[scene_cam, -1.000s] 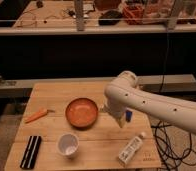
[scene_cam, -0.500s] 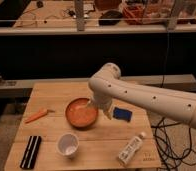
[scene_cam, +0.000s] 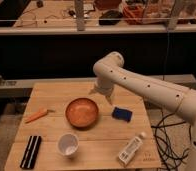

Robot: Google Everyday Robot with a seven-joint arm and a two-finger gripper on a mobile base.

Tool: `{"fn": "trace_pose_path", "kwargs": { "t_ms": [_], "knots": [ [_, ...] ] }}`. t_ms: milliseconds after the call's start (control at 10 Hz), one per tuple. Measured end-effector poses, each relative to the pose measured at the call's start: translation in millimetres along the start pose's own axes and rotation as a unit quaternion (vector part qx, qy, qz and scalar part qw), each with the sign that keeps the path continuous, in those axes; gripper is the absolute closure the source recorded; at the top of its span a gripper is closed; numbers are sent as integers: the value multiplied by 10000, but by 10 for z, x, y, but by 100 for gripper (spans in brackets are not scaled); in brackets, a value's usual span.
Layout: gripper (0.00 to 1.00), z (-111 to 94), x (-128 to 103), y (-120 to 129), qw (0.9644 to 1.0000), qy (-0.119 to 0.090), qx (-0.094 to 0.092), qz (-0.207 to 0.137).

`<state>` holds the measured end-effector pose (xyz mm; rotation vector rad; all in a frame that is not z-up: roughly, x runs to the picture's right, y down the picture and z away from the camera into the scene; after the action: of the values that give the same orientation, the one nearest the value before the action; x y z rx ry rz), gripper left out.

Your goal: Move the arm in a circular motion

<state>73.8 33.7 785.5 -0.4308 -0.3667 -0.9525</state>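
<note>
The cream-white arm (scene_cam: 141,85) reaches in from the right, over the wooden table (scene_cam: 56,92). Its rounded elbow joint (scene_cam: 109,64) is above the table's far middle. Small dark dots run along the links. The gripper (scene_cam: 109,99) is the two spread fingers hanging below the elbow, just behind and to the right of the orange bowl (scene_cam: 82,112) and above the table. It holds nothing that I can see.
A blue sponge (scene_cam: 122,114) lies right of the bowl. A carrot (scene_cam: 36,115) lies at the left, a white cup (scene_cam: 68,144) in front, a black object (scene_cam: 31,151) at the front left, and a white bottle (scene_cam: 131,148) at the front right. Cables (scene_cam: 166,132) lie beyond the right edge.
The arm swung left over the bowl, then back and slightly right. Its tip now hangs behind the bowl's right rim. The blue sponge is now uncovered.
</note>
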Motion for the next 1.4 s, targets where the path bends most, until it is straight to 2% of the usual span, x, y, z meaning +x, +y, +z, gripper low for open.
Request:
{"fn": "trace_pose_path", "kwargs": {
  "t_ms": [300,400,600,700,900,1300,1400],
  "knots": [
    [20,-57,432,551,9980,170,-33,602],
    [20,-64,569,816,9957,224,-84,893],
    [20,-47,646,1146,9910,270,-148,1306],
    [20,-48,586,1265,9893,271,-164,1425],
    [20,-107,324,1473,9889,310,-207,1440],
    [20,-211,-401,1596,9918,273,-283,1213],
    [20,-212,-627,1488,9939,205,-291,1042]
  ]
}}
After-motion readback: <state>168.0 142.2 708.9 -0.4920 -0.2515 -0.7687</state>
